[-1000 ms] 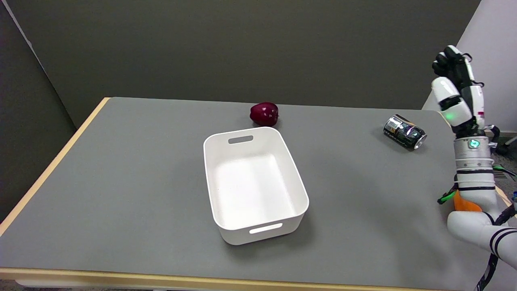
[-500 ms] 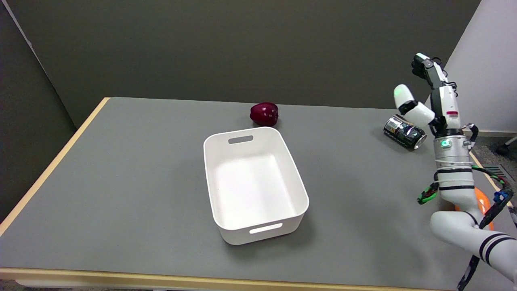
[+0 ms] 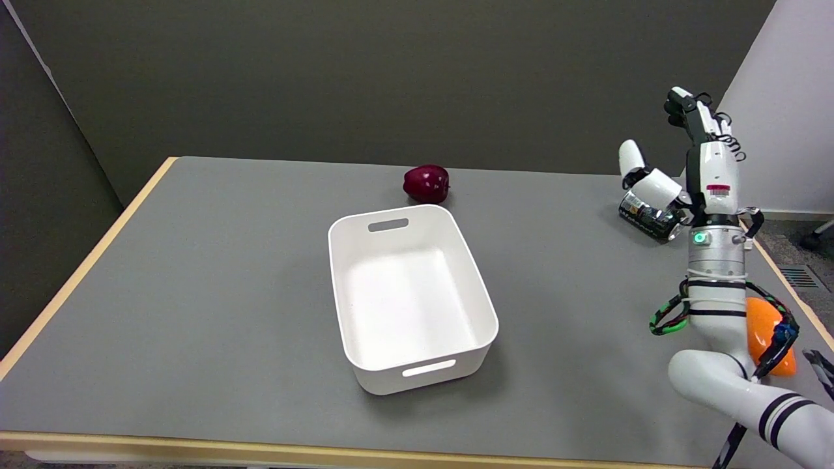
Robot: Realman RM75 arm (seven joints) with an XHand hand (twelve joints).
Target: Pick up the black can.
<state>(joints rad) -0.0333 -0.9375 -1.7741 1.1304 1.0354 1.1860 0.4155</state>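
Near the bench's [image 3: 195, 273] far right corner, well to the right of the tub [image 3: 409, 296], the black can [image 3: 646, 215] lies on its side on the grey surface, its round end turned toward the near right. Right hand [image 3: 690, 163] stands upright just beside and partly in front of the can, wrist below and fingers [image 3: 684, 111] pointing up and away. Its thumb [image 3: 642, 176] sticks out to the left, over the can's top, while the fingers rise well apart from it, so the hand is spread wide and holds nothing. Whether the thumb touches the can I cannot tell; it overlaps the can in this view. The white arm [image 3: 713, 280] runs down from the hand toward the lower right edge, with a green light on the wrist and coloured cables looped round the forearm.

White and rectangular, the tub sits at the middle of the bench, long side running near to far, a slot handle in each short wall. Just beyond its far right corner rests a dark red apple [image 3: 427, 183], apart from the tub's rim. To the near right of the tub, well away and close to the bench's right edge, an orange thing [image 3: 765, 332] shows partly behind the arm; its shape is too hidden to name.
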